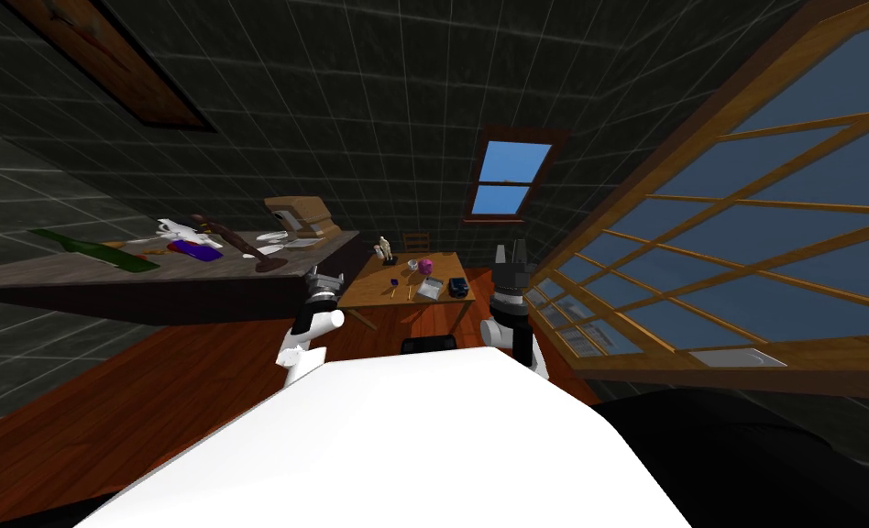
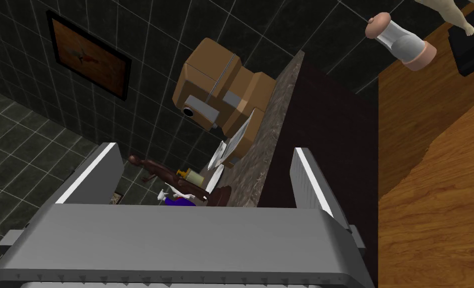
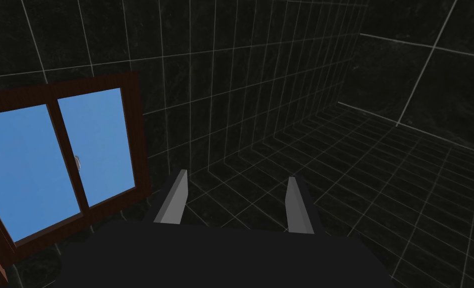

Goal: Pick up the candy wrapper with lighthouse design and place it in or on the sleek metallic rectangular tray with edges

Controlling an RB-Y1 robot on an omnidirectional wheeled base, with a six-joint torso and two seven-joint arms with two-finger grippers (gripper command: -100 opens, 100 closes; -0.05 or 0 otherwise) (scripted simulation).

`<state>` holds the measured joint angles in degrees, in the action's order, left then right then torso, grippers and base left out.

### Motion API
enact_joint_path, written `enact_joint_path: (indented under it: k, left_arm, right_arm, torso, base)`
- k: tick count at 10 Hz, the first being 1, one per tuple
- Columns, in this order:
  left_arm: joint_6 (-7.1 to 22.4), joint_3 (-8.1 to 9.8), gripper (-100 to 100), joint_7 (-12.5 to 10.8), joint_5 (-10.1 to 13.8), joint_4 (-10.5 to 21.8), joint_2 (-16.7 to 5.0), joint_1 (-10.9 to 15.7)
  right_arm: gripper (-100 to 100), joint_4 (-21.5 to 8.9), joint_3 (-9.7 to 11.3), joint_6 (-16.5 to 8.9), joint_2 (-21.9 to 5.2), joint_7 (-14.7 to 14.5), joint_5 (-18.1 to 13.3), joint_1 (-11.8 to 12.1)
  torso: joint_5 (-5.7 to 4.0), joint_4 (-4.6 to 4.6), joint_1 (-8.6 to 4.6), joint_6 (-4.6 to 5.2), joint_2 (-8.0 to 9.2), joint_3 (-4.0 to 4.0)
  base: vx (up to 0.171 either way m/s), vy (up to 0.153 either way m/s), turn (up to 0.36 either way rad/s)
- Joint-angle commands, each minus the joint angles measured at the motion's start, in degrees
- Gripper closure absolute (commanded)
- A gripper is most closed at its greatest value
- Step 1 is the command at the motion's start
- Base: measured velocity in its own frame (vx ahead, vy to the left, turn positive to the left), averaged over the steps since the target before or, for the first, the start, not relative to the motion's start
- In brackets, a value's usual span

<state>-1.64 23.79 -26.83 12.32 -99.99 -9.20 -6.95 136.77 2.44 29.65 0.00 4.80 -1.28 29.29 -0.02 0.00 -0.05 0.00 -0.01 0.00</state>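
Left tool [image 2: 204,150]: fingers spread wide, holding nothing and touching nothing. Right tool [image 3: 237,176]: fingers likewise spread, empty.

Ahead of both tools, and between them, stands the wooden table [image 1: 368,291]. On it lies the grey rectangular tray [image 1: 430,288], with a dark blue box [image 1: 460,288] just beside it.

The candy wrapper is among the small items on this table. I cannot tell which one it is, nor its long axis or heading.

Beyond my left tool's fingers is a stone-topped table [image 2: 276,125] carrying a brown appliance [image 2: 221,92].
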Motion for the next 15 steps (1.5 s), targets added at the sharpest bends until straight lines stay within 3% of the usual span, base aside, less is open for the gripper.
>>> enact_joint_path:
  k: [1, 6, 7, 8, 9, 10, 11, 12, 15]
  left_arm:
    - [1.85, 1.02, -100, -1.78, 0.50, 2.86, -0.21, 1.73]
    - [5.87, 2.63, -100, -5.21, 1.07, 9.73, -0.14, 4.89]
    - [7.81, 3.30, -100, -6.97, 1.24, 11.79, -0.09, 6.47]
    - [7.81, 3.30, -100, -6.97, 1.24, 12.80, -0.09, 6.47]
    - [9.71, 3.86, -100, -8.75, 1.33, 14.68, -0.05, 8.04]
    - [9.71, 3.86, -100, -8.75, 1.33, 15.87, -0.05, 8.04]
    - [11.55, 4.33, -100, -10.54, 1.34, 18.20, -0.01, 9.59]
    - [11.55, 4.33, -100, -10.54, 1.34, 18.93, -0.01, 9.59]
    - [15.02, 5.00, -100, -14.08, 1.15, 24.33, 0.02, 12.60]
  right_arm:
    - [0, 0.00, 0.00, 0.00, 0.00, 0.00, 0.00, 0.00]
    - [0, 0.00, 0.00, 0.00, 0.00, 0.00, 0.00, 0.00]
    - [0, 0.00, 0.00, 0.00, 0.00, 0.00, 0.00, 0.00]
    - [0, 0.00, 0.00, 0.00, 0.00, 0.00, 0.00, 0.00]
    - [0, 0.00, 0.00, 0.00, 0.00, 0.00, 0.00, 0.00]
    - [0, 0.00, 0.00, 0.00, 0.00, 0.00, 0.00, 0.00]
    - [0, 0.00, 0.00, 0.00, 0.00, 0.00, 0.00, 0.00]
    - [0, 0.00, 0.00, 0.00, 0.00, 0.00, 0.00, 0.00]
    - [0, 0.00, 0.00, 0.00, 0.00, 0.00, 0.00, 0.00]
  torso:
    - [0.00, 0.00, 0.00, 0.00, 0.00, 0.00]
    - [-0.01, -0.01, -0.07, 0.01, -0.03, -0.02]
    - [-0.01, -0.01, -0.04, 0.00, -0.03, -0.02]
    - [-0.01, -0.01, -0.04, 0.01, -0.04, -0.02]
    - [-0.01, -0.01, -0.02, 0.00, -0.04, -0.02]
    - [0.00, -0.01, -0.02, 0.00, -0.05, -0.03]
    - [0.00, -0.01, -0.01, 0.00, -0.05, -0.03]
    - [0.00, -0.01, -0.01, 0.01, -0.08, -0.04]
    - [0.00, -0.02, 0.02, -0.01, -0.07, -0.04]
  base:
    - [-0.005, -0.020, -0.020]
    - [0.000, -0.033, -0.014]
    - [0.005, -0.028, -0.032]
    - [0.007, -0.022, -0.015]
    - [0.009, -0.024, -0.034]
    - [0.010, -0.018, -0.016]
    - [0.014, -0.017, -0.040]
    - [0.012, -0.013, -0.026]
    - [0.015, -0.010, -0.034]
